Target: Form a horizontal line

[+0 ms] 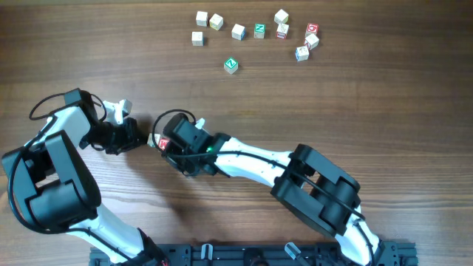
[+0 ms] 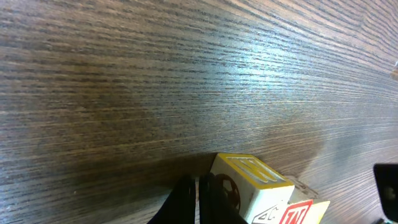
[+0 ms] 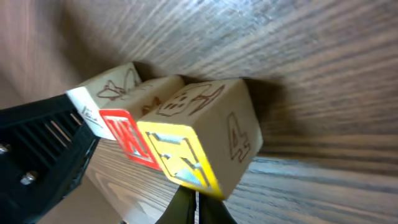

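**Assistant:** Nearest items first, please.

**Inspector:** Right gripper [image 3: 189, 210]: fingers together, clamped on nothing, tip just beside the yellow-faced cube [image 3: 205, 134]. Left gripper [image 2: 191, 198]: also together and empty, tip close to the pale cube. Contact cannot be confirmed for either.

**Assistant:** And the line itself?

**Inspector:** The pale cube [image 3: 109, 90], red M cube [image 3: 127, 140] and yellow-faced cube sit side by side, faces touching. They are on the tabletop [image 1: 355, 111] between the two grippers, toward the left edge and roughly midway between the near and far edges. In my judgement the joining is done and the step in hand is squaring the row. The overhead view hides most of it under the right arm, so I cannot tell whether it lies horizontal. The next move calls for a light nudge, then a straight withdrawal that does not drag the end cube.

**Assistant:** Legible markings?

**Inspector:** A red M on the middle cube. A 4 on the side of the yellow-faced cube, whose yellow face bears a raised letter (not readable with confidence). Farther off, the green-faced cube [image 1: 231, 65] stands alone. Beyond it, loose cubes [image 1: 238, 31] are scattered along the far edge, their letters too small to read.
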Controlling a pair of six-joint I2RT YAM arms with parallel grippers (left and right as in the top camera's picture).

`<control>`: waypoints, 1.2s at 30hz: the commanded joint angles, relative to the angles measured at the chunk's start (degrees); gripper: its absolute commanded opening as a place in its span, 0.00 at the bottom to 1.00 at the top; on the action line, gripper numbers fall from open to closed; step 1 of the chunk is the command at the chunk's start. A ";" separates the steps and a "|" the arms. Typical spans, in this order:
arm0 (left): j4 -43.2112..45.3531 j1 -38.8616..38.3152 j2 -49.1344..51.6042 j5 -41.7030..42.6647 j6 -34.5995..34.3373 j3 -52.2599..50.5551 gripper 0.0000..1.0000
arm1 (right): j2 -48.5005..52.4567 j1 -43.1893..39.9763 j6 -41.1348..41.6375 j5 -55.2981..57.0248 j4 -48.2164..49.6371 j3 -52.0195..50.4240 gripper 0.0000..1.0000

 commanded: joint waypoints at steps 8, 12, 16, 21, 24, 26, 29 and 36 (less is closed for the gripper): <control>0.17 -0.31 1.07 1.31 1.14 -0.37 0.08 | 1.20 -0.22 -3.21 1.64 1.38 0.15 0.05; 0.17 -0.31 1.07 1.31 1.14 -0.37 0.08 | 1.20 -0.20 -7.34 0.15 3.06 0.15 0.05; 0.17 -0.31 1.07 1.31 1.14 -0.37 0.08 | 1.20 -0.17 -7.32 -2.01 1.22 0.15 0.04; 0.20 -0.31 1.07 1.31 1.14 -0.37 0.08 | 1.20 -0.20 -5.88 -2.29 -0.39 0.15 0.05; 0.17 -0.31 1.07 1.31 1.14 -0.37 0.08 | 1.20 -0.50 -5.90 -2.27 -0.35 0.15 0.05; 0.17 -0.31 1.07 1.31 1.14 -0.37 0.08 | 1.20 -0.83 -5.95 -2.29 -0.17 0.15 0.05; 0.17 -0.31 1.07 1.31 1.14 -0.37 0.08 | 1.20 -0.87 -5.99 -2.05 -0.13 0.15 0.05; 0.15 -0.31 1.07 1.31 1.14 -0.37 0.08 | 1.20 -0.87 -6.10 -1.90 0.20 0.15 0.05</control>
